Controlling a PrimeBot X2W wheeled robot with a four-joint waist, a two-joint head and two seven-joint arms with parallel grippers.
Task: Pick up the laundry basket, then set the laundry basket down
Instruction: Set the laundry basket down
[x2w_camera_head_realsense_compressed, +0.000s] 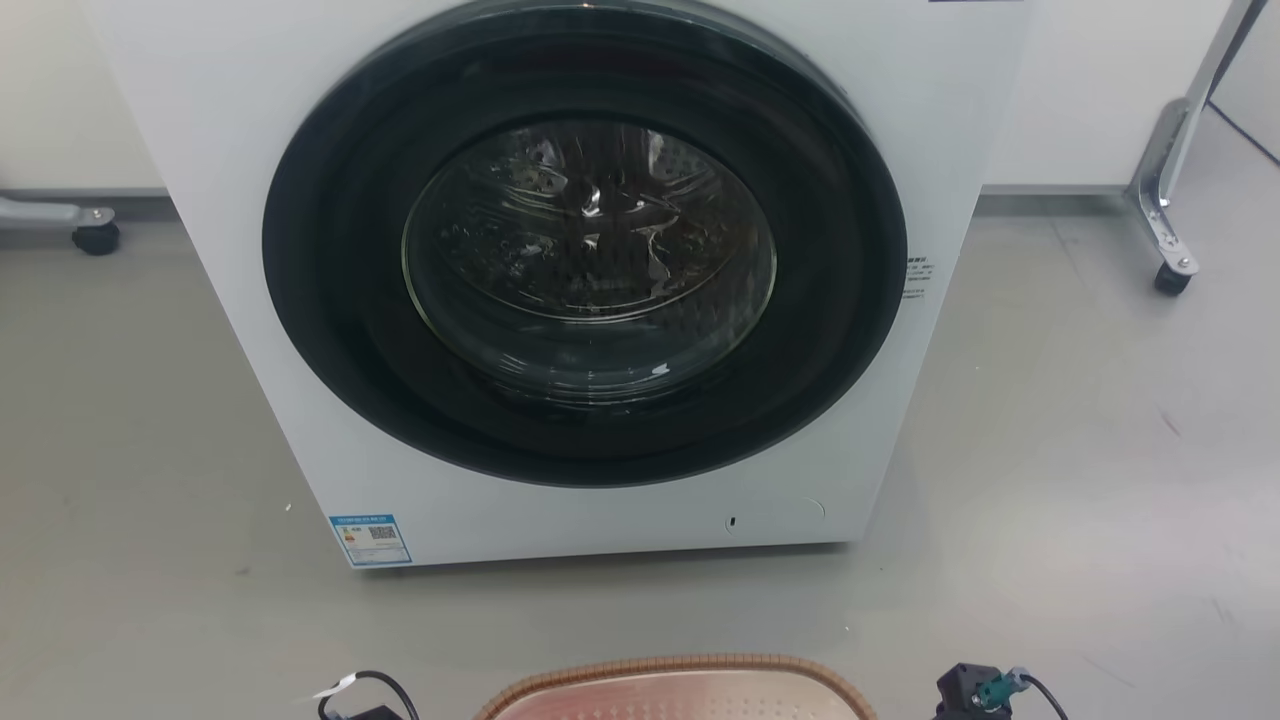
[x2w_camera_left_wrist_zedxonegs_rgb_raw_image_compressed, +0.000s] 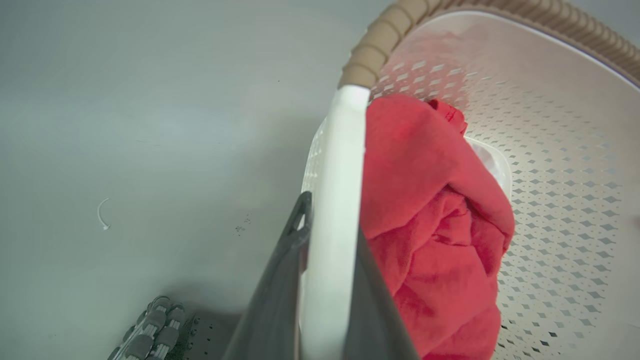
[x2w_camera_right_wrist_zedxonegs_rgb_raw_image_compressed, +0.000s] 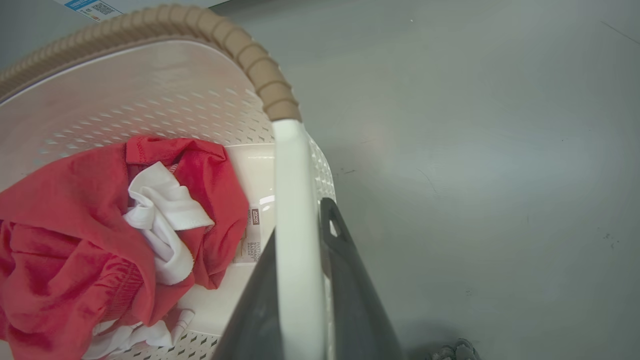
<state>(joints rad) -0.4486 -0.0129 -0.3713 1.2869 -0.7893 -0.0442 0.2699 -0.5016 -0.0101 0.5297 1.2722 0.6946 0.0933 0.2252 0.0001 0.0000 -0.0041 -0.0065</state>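
The laundry basket shows its brown woven-look rim at the bottom edge of the head view, in front of the washer. Its cream perforated wall holds a crumpled red cloth. My left gripper is shut on the basket's white left handle, one dark finger on each side. My right gripper is shut the same way on the white right handle. In the right wrist view the basket holds the red cloth and a white cloth. I cannot tell if the basket touches the floor.
A white front-loading washer with its round dark door shut stands close ahead. A metal leg on a caster is at the far right and another caster at the far left. Grey floor lies all around.
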